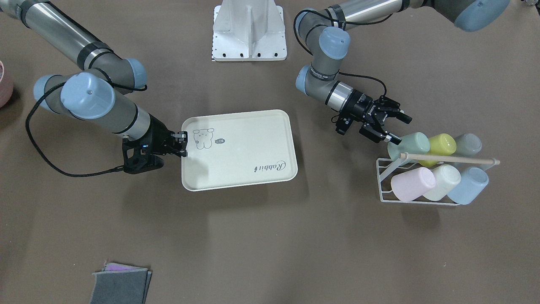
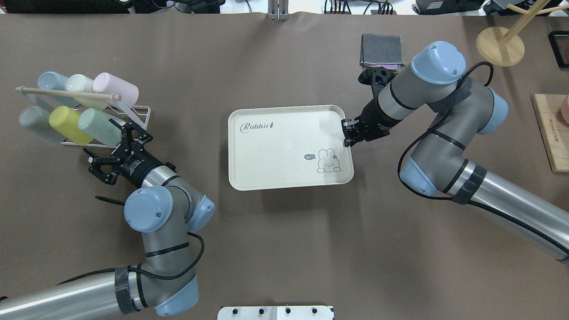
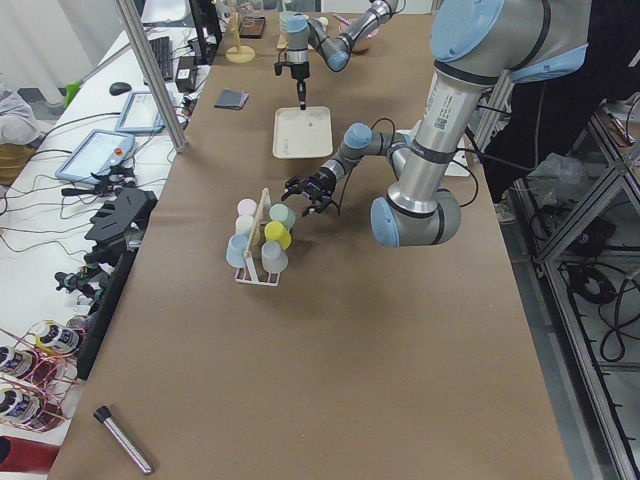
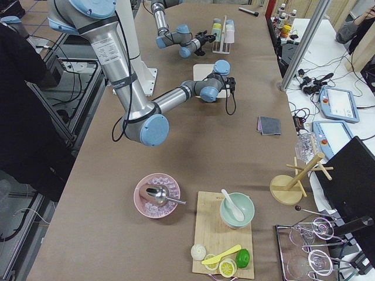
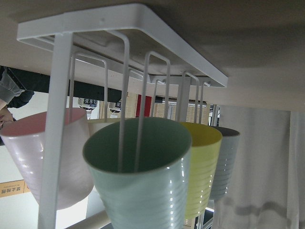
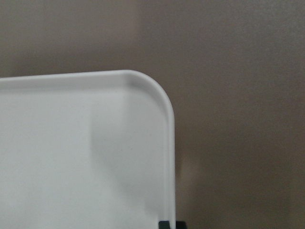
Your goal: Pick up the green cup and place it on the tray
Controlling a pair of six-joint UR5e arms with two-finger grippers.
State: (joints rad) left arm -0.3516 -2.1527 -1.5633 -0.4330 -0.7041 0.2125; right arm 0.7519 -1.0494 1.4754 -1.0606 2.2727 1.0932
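Green cup: kept upside down on the wire rack, beside a yellow cup
Rack: six cups are held, in two rows
Left end effector: spread open, beside the green cup
Tray: lifted off the surface
Right end effector: at the tray's rim; gripping it
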